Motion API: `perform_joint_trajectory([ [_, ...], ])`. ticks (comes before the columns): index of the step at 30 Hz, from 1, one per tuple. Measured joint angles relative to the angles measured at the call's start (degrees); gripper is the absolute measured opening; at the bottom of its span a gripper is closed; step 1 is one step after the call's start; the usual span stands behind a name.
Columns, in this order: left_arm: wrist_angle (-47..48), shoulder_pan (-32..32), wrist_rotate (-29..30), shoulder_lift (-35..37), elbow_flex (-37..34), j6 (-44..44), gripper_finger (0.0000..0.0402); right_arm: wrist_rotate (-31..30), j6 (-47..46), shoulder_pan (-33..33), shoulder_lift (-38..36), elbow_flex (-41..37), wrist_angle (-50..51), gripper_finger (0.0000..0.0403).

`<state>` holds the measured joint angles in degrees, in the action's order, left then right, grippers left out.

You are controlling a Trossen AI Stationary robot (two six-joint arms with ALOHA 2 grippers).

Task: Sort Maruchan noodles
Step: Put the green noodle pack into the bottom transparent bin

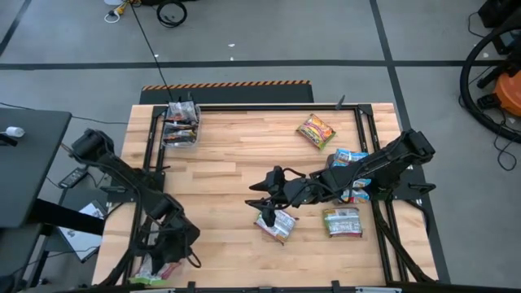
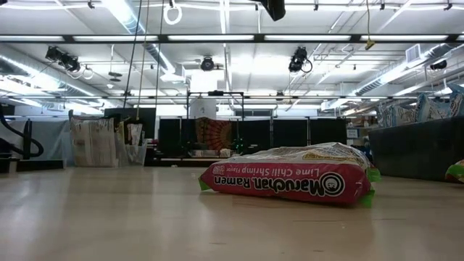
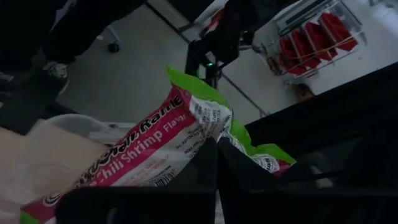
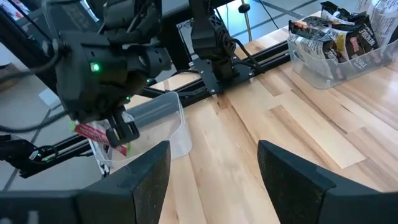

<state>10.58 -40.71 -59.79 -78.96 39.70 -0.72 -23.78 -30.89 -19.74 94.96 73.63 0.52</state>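
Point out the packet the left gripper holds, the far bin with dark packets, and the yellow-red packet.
Lime chili shrimp packet (image 3: 155, 146), left wrist view, printed front.
Far bin (image 1: 181, 137), high view, near rim.
Yellow-red packet (image 1: 316, 131), high view, wrapper middle.

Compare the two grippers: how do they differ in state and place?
The left gripper is shut on a green-pink packet; the right gripper is open and empty. The left gripper hangs over the clear bin at the left edge of the table; the right gripper is over its middle. Both are dark and two-fingered.
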Motion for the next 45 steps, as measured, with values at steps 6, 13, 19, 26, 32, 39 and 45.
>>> perform_joint_trajectory([
  [6, -3.89, 0.0, -1.82, -4.96, 0.0, -0.02, 0.0007, 1.22, 0.0, -0.01, 0.0, 0.02, -0.01, 0.0246],
  [13, -5.15, -0.02, 0.8, -7.33, 0.0, -3.06, 0.0015, 1.39, -0.39, -0.16, 0.0, 0.04, -0.03, 0.0246],
  [19, -5.3, -0.02, 2.99, -7.28, 0.0, -7.83, 0.003, 1.37, -0.39, -0.49, 0.0, 0.04, -0.01, 0.0246],
  [26, -5.22, -0.02, 3.22, -4.39, 0.0, -12.86, 0.0052, 1.18, -0.05, -0.45, 0.0, 0.04, -0.01, 0.0246],
  [32, -4.68, -0.02, 6.03, 0.26, 0.04, -20.78, 0.0079, -1.34, 3.38, -0.38, 0.0, 0.04, 0.24, 0.0246],
  [39, -4.23, -0.04, 5.6, 6.99, 0.44, -30.66, 0.0109, -4.97, 9.45, 0.03, 0.0, 0.07, 6.04, 0.025],
  [45, 4.96, -2.27, 17.89, 12.9, 1.36, -33.39, 0.009, -3.38, 7.3, 1.22, 0.76, 0.07, 16.34, 0.025],
])
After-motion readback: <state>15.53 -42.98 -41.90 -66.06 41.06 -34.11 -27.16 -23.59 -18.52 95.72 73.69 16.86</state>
